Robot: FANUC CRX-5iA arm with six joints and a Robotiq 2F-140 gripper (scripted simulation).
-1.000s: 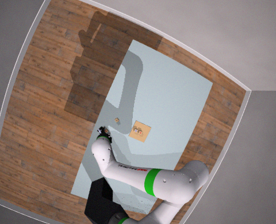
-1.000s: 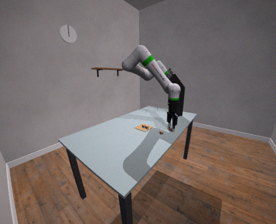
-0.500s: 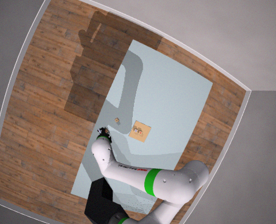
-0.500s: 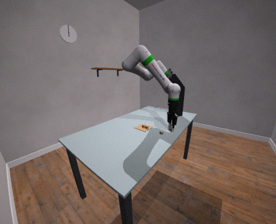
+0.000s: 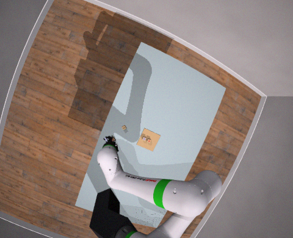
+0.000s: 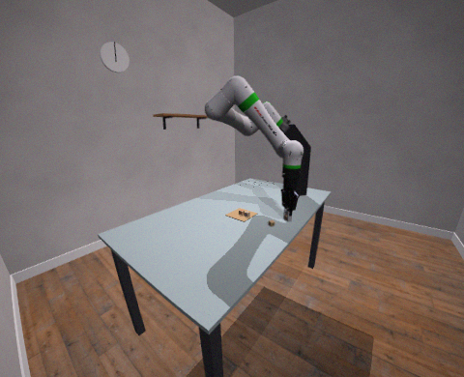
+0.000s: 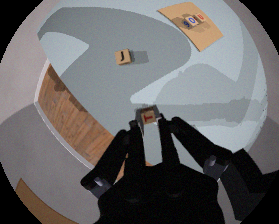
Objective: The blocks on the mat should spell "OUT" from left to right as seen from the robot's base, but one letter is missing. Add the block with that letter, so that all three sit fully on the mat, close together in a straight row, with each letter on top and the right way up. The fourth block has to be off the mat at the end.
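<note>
A tan mat (image 5: 149, 137) lies on the pale table and carries two letter blocks side by side, one with a bluish letter (image 5: 144, 138) and one with a red letter (image 5: 149, 141); the mat also shows in the wrist view (image 7: 191, 23). A loose block (image 5: 124, 128) with a dark letter lies off the mat, and shows in the wrist view (image 7: 125, 58). My gripper (image 7: 147, 113) stands low near the table's edge, and its fingers are closed against a fourth block (image 7: 148, 117) with a red mark on top. The letters are small.
The table's edge and the wooden floor (image 7: 63, 112) lie just beside the gripper. The arm's black base box (image 5: 108, 213) stands at the table's near corner. The arm's shadow crosses the table top.
</note>
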